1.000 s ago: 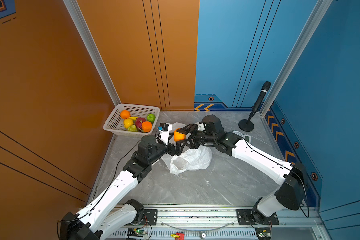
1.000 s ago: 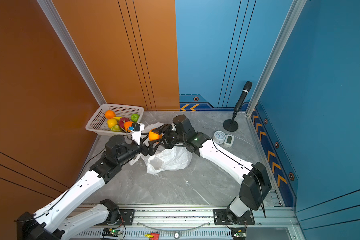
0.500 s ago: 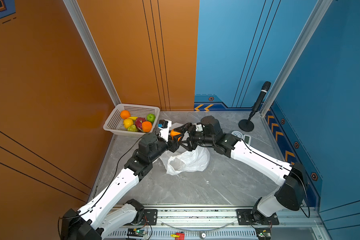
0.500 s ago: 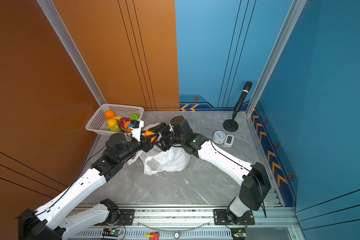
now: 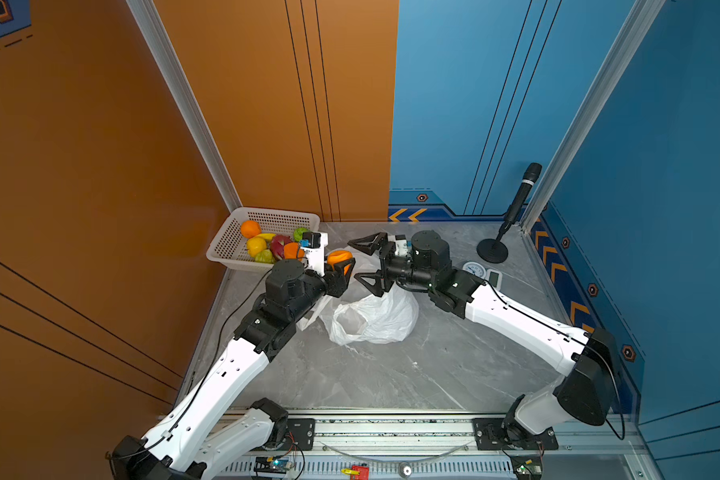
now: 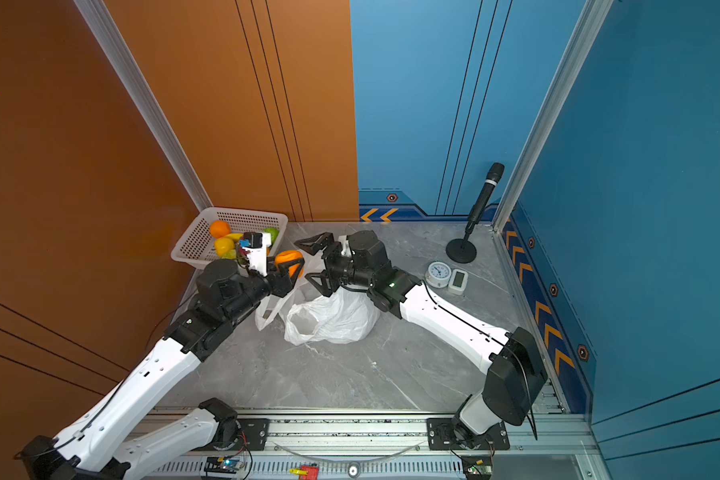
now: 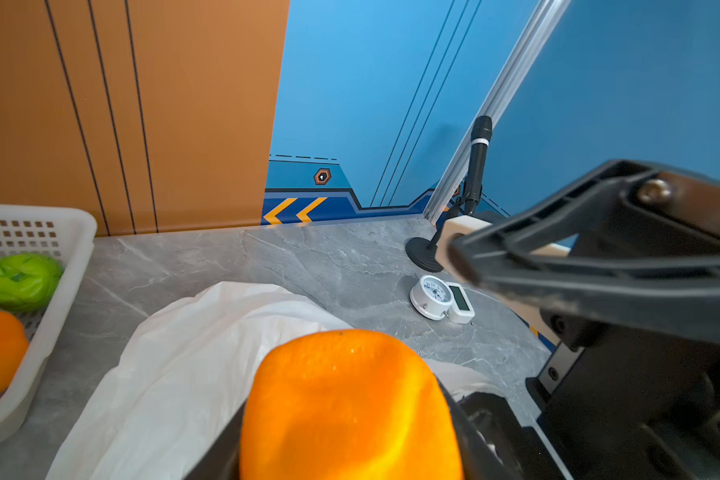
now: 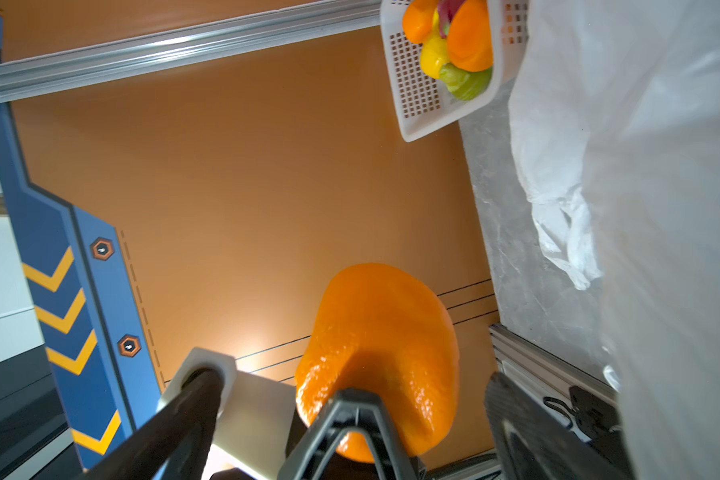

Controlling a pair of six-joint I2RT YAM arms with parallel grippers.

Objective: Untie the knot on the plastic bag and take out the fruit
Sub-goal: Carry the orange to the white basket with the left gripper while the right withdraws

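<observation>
Now that right pincer has let go, handover's done.
The orange sits pinched in left pincer; right one spread wide (basket next, probably).

Crumpled white plastic bag sits gaping open on the surface. One orange is pinched in the left claw, and the other fruit is piled in the basket.

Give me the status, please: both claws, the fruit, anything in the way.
Left claw shut on an orange, above the plastic bag. Right claw wide open, empty, facing that orange. Basket close by; way to it looks clear.
</observation>
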